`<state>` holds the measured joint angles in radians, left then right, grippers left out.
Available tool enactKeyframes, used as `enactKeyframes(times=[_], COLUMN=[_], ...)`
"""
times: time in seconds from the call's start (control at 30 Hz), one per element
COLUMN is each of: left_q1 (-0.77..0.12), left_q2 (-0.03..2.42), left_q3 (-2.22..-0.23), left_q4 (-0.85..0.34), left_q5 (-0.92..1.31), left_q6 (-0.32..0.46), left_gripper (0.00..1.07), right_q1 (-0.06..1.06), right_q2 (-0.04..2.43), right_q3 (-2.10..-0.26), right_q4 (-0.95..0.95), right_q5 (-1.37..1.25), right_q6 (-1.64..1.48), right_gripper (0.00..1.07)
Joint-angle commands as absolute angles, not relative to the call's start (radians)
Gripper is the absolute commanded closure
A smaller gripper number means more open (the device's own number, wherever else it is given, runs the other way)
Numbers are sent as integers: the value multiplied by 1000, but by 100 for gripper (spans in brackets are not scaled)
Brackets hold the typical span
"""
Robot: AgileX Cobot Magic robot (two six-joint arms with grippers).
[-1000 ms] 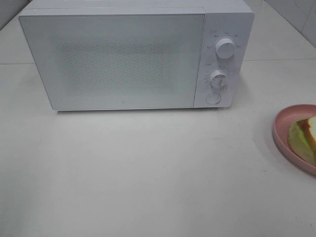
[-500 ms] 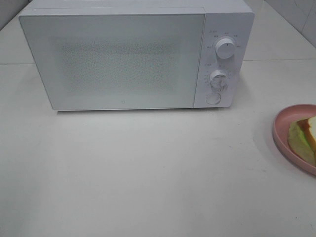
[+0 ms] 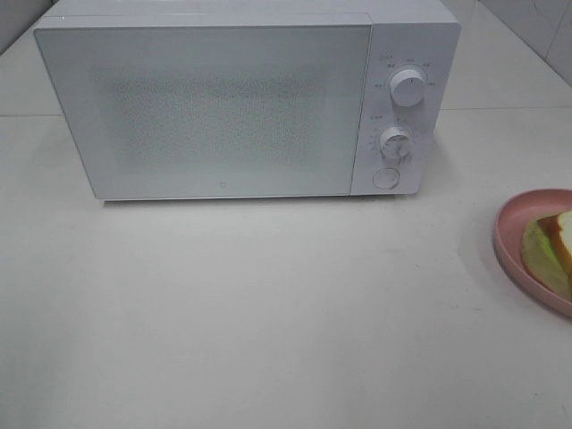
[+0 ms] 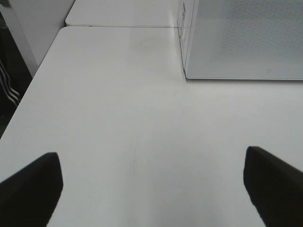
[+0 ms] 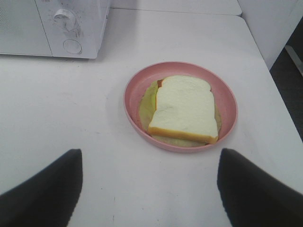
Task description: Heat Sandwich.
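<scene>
Nothing had changed over the last second, so the task had not started. At upper left stood one white boxy microwave [image 3: 246, 98], door shut. At right edge, one square white-bread sandwich [image 3: 556, 243] lay on one round pink plate [image 3: 506, 234]. Both arms' jaws stood open, empty.

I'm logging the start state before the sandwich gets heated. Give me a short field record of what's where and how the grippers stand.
microwave: white, at the back of the table, door shut
controls: two dials above a round button, right of the door
sandwich: white bread over green lettuce, lying on the pink plate
pink plate: on the table, right of the microwave, partly cut off in the high view
left gripper: open, empty, over bare table
right gripper: open, empty, short of the plate
</scene>
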<state>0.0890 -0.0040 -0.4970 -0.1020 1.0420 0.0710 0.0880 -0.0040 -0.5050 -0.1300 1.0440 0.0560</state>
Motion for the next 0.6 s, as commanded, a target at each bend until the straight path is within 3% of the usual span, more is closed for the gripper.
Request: enactKeyframes(times=[0.03, 0.6], left_q1=[92, 92], left_q2=[-31, -31], left_q3=[-495, -495], left_q4=[-105, -105], left_q5=[1035, 1035], left_q6=[64, 64], left_gripper=[9, 9], right_q1=[81, 81], right_q2=[-30, -30], right_q3=[-504, -504], right_q4=[-130, -130], right_q5=[1038, 1038], right_q6=[51, 51], right_gripper=[31, 31])
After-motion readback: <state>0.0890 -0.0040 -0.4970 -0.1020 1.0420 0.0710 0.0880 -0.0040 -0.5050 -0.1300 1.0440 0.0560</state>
